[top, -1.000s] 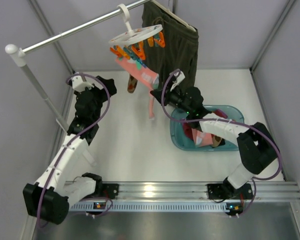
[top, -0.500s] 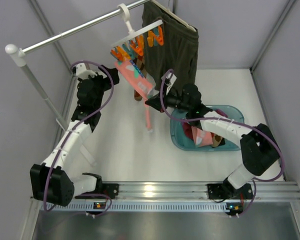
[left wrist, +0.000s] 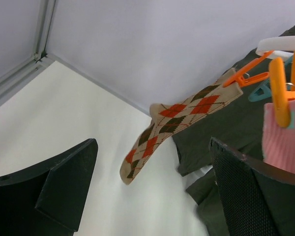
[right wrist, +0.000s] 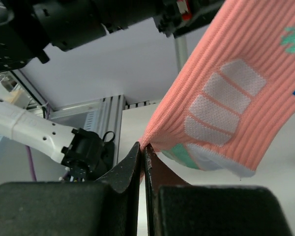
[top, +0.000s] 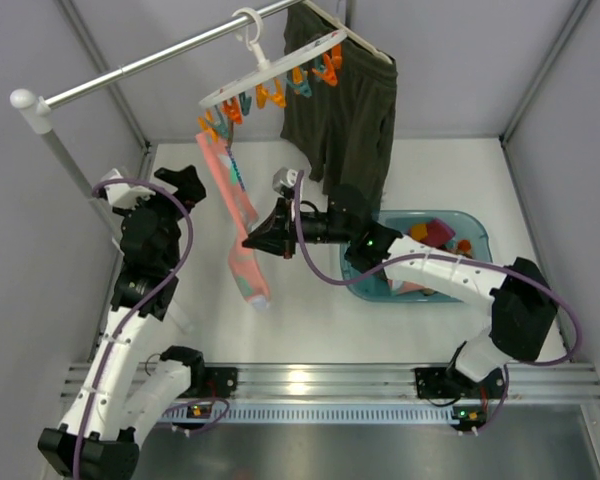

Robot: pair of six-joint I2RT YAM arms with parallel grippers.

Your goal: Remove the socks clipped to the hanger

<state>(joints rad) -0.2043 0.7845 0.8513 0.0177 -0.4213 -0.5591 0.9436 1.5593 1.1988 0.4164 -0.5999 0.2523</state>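
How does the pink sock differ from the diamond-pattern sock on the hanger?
The pink sock is salmon with white grip patches; the diamond-pattern sock is tan with orange and brown diamonds. The right gripper pinches the pink sock; nothing touches the diamond-pattern one. Both hang from orange pegs on the white hanger.

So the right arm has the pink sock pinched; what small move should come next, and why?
Probably pull the pink sock down and away from the hanger. The right jaws are shut on it, its top is clipped in an orange peg, and the hanger tilts down on that side.
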